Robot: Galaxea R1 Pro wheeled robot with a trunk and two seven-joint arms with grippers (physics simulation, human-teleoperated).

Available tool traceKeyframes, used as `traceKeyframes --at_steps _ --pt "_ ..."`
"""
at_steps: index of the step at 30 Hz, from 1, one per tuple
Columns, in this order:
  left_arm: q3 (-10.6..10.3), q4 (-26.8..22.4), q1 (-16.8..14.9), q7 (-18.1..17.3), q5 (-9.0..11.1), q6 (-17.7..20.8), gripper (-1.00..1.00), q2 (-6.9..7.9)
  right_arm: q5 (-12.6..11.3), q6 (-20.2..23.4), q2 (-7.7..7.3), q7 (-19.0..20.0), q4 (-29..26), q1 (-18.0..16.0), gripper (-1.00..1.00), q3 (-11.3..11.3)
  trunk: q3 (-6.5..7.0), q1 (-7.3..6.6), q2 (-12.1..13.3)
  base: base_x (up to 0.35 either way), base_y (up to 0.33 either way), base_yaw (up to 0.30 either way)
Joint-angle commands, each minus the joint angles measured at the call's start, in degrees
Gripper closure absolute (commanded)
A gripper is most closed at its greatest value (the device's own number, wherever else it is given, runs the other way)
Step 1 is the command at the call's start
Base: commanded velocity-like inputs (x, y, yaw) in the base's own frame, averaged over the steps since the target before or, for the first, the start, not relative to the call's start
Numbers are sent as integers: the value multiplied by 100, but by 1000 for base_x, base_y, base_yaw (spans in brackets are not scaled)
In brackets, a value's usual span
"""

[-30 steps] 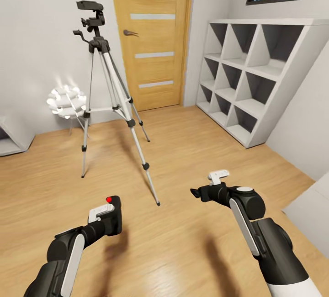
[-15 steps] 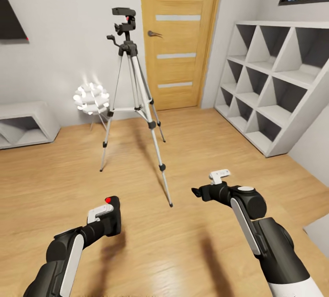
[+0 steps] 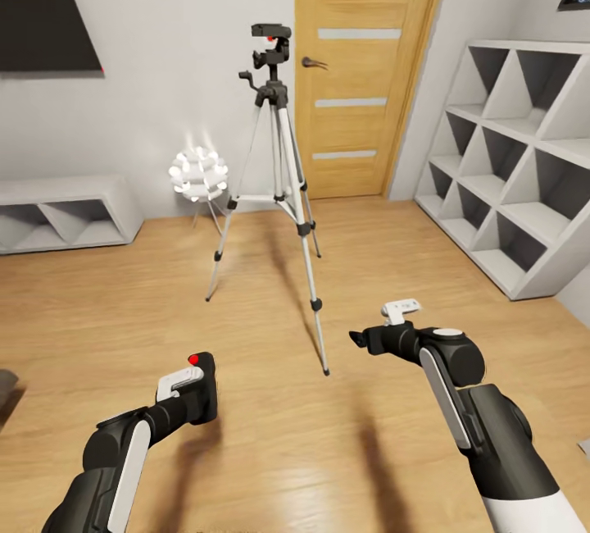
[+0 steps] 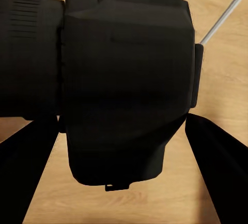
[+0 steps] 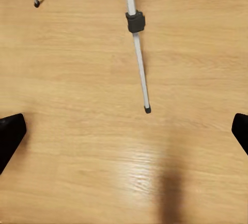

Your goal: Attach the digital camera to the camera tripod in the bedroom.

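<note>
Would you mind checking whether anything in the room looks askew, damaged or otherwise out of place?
Nothing stands out. The camera tripod stands upright on its three spread legs on the wood floor, the digital camera sits firmly in the left gripper, and the right gripper is open and empty.

View has swung left over the last second; scene content shifted right in the head view. Tripod (image 3: 274, 189) now near frame centre, in front of the door (image 3: 365, 66). Lamp (image 3: 198, 174) moved rightward likewise. Low bench (image 3: 61, 213) and a dark wall panel (image 3: 45, 12) have come in; cube shelf (image 3: 516, 164) partly cut off.
</note>
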Motion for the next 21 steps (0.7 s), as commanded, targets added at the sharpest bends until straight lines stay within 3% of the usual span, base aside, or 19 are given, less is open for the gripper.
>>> traceKeyframes --at_steps 1,10,21 --pt "14 -4 -6 -23 7 32 100 -7 -57 24 -6 -37 -6 -9 -100 3 12 -23 39 0 0 217" --pt "7 -1 -2 -23 5 32 100 -7 -59 24 -2 -37 -6 -29 -100 -3 167 -221 400 0 0 182" --pt "12 17 -2 -16 5 31 100 -12 -65 24 -5 -32 -6 -17 -100 -3 363 -462 841 0 0 38"
